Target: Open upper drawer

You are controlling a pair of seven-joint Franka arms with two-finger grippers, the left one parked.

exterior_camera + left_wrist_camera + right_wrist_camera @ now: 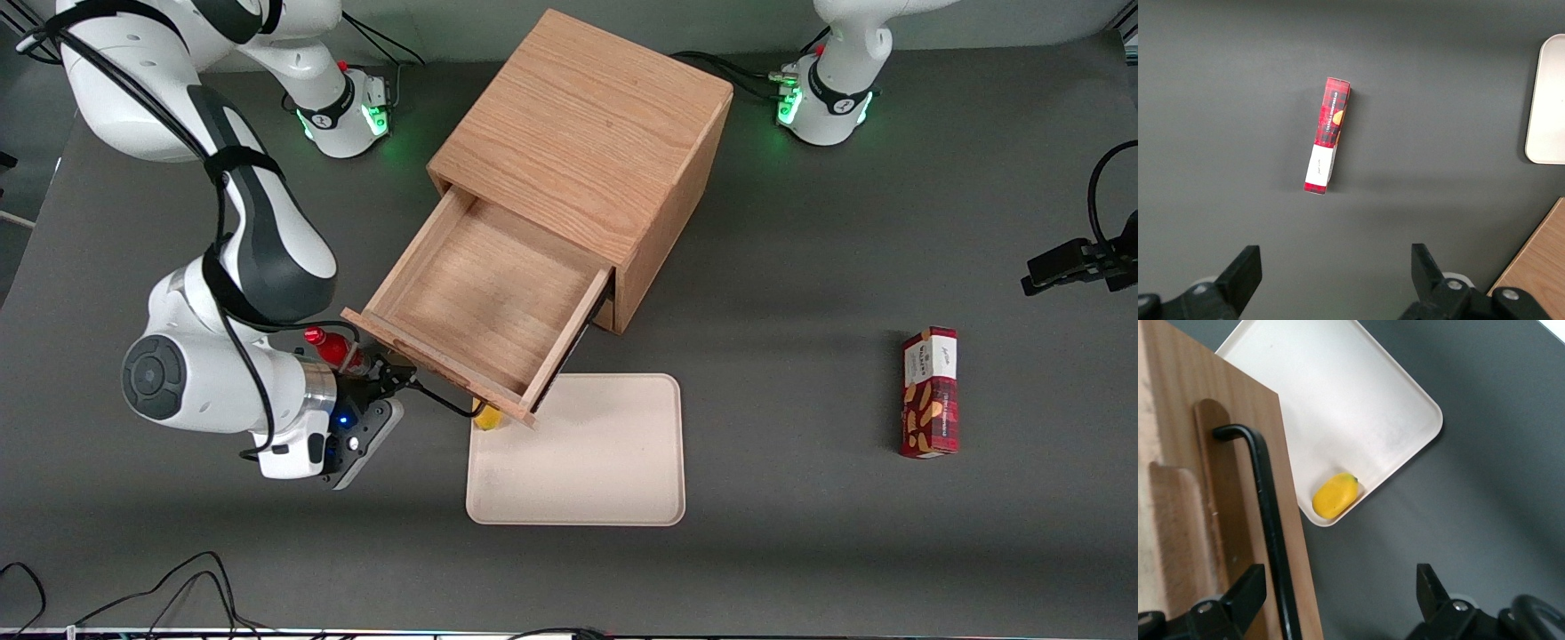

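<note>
The upper drawer (484,293) of the oak cabinet (587,133) stands pulled far out, its inside bare. Its front panel (1205,487) and long black bar handle (1268,520) show in the right wrist view. My right gripper (397,378) is in front of the drawer's front panel, at the end nearer the working arm. Its fingers are wide apart (1340,580). The handle bar runs between them, close to one finger (1248,587) and not clamped. The lower drawer is hidden under the upper one.
A cream tray (605,453) lies on the table nearer the front camera than the cabinet, partly under the open drawer's corner. A small yellow fruit (1335,496) sits in the tray's corner. A red snack box (930,391) lies toward the parked arm's end.
</note>
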